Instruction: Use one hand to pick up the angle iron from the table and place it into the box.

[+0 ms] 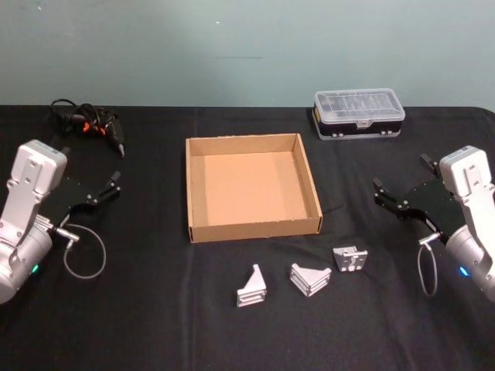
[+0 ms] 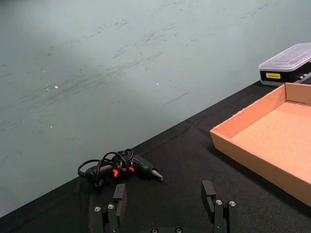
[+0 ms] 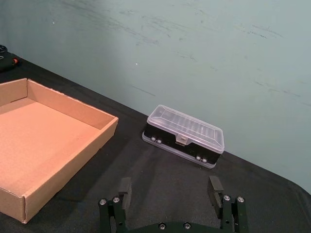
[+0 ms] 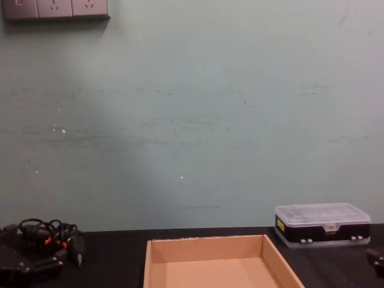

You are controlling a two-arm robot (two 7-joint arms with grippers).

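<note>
The right tool [image 1: 401,175] is hanging wide open and empty at the box's [image 1: 309,182] 3 o'clock. The left tool [image 1: 104,189] is mirroring it at 9 o'clock, also spread and holding nothing. Three angle irons [image 1: 310,278] are sitting on the table [image 1: 155,325] around the box's 5 o'clock, just off its front wall. They're looking like rigid, slick metal, probably dense, so I'm favouring a pinch across a flat flange.

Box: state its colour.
The box is plain tan cardboard, clearest in the head view.
</note>
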